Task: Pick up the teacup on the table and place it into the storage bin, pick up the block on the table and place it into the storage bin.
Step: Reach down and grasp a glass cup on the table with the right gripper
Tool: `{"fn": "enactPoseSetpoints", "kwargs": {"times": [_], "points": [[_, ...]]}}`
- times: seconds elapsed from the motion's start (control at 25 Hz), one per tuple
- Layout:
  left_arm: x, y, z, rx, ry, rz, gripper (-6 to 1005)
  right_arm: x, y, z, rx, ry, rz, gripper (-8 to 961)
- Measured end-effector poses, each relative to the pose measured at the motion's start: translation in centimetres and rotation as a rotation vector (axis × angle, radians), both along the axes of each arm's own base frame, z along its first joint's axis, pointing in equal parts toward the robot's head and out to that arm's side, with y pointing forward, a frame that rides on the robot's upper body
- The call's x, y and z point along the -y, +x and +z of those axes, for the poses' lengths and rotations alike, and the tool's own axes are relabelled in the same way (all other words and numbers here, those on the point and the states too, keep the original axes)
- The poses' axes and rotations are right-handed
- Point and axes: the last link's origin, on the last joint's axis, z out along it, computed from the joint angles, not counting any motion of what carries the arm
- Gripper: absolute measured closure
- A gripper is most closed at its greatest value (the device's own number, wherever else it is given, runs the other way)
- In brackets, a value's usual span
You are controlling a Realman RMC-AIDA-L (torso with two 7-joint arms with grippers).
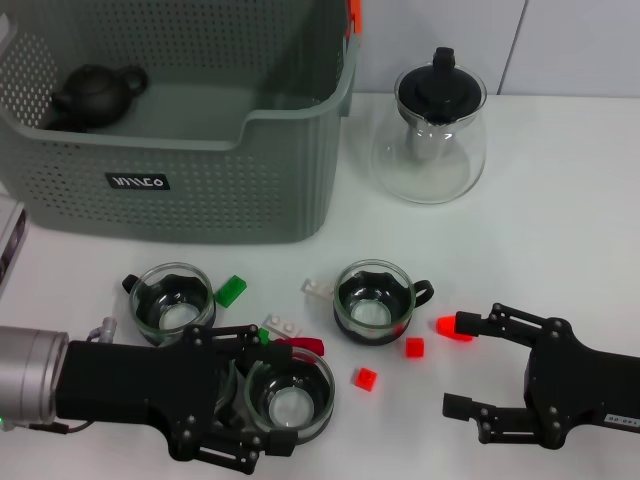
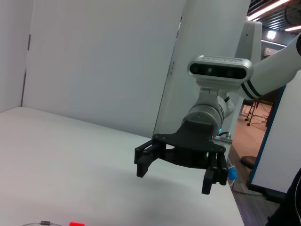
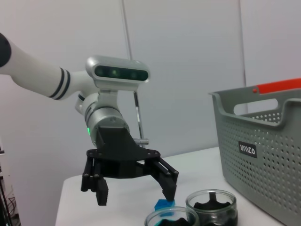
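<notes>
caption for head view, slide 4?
Left gripper open above a glass teacup; right gripper open beside red blocks; storage bin behind.

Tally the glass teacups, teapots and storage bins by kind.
Glass teacups: 4
Teapots: 2 (one dark, inside the bin; one clear glass, on the table)
Storage bins: 1
Total: 7

There is lettering on the storage bin: a small black label on its perforated front wall carries white stylised characters. In the head view they look roughly like "IMCO", though the letterforms are too stylised to read with certainty. The right wrist view shows the same label on the bin's wall, with the same marking.
</notes>
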Motion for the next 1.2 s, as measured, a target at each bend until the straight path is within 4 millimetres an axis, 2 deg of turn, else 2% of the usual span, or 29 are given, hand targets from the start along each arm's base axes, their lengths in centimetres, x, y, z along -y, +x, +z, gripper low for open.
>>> {"fn": "enactPoseSetpoints", "kwargs": {"times": [0.56,0.72,0.8,0.96,1.04,1.2], "points": [[0.1,-0.1,0.0,0.000,-0.001,0.004,95,-0.3,0.1,-0.1,0.009,0.000,-0.013,41],[0.3,-0.8,1.2,0.003,0.005,0.041,95,-0.6,-0.1,0.0,0.008,-0.008,-0.024,41],[0.4,-1.8,2.3,0.003,0.031,0.091,95,-1.4,-0.4,0.3,0.023,-0.022,-0.034,42],[1.4,-4.1,4.3,-0.033,0.087,0.178,94,-4.3,-1.9,0.6,0.124,-0.100,-0.044,42],[2.3,-5.5,5.3,-0.071,0.112,0.230,94,-6.1,-3.0,0.5,0.216,-0.161,-0.062,43],[3.7,-7.0,6.7,-0.063,0.174,0.300,94,-8.8,-5.4,0.7,0.427,-0.262,-0.082,44]]}}
